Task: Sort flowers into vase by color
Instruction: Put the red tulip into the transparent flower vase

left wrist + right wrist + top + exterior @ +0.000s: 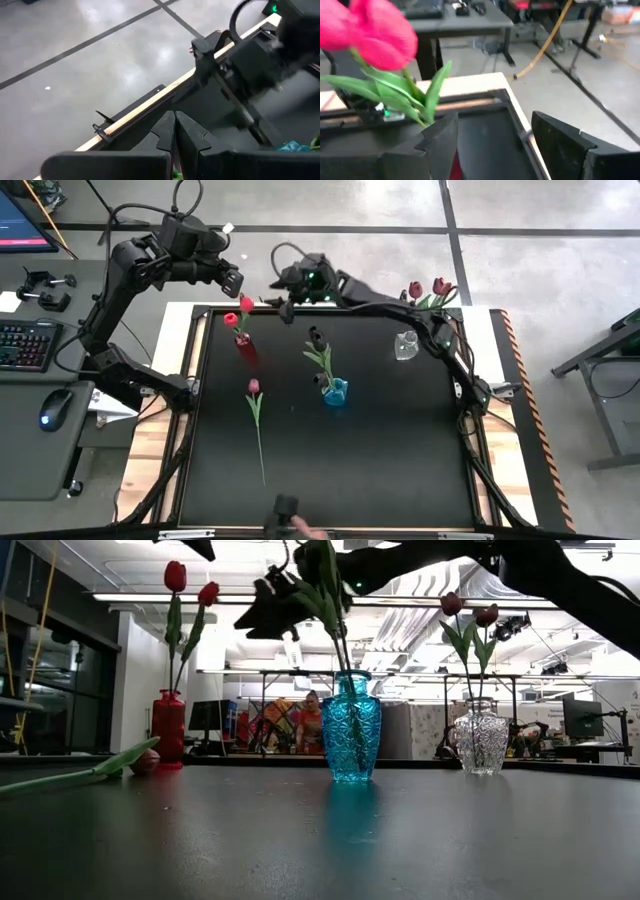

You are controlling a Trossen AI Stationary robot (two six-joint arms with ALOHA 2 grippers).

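Observation:
A red vase at the far left of the black table holds two red flowers by their stems. The blue vase in the middle holds a near-black flower, and the clear vase at the far right holds two maroon flowers. One maroon-headed flower lies flat on the table, its head toward the far edge. My left gripper is shut with nothing in it, high above the table's far left corner. My right gripper is open in the air, just right of the red flowers.
A person's hand with a dark object shows at the table's near edge. A keyboard and a mouse lie on the desk to the left. A person sits in the room beyond the far edge.

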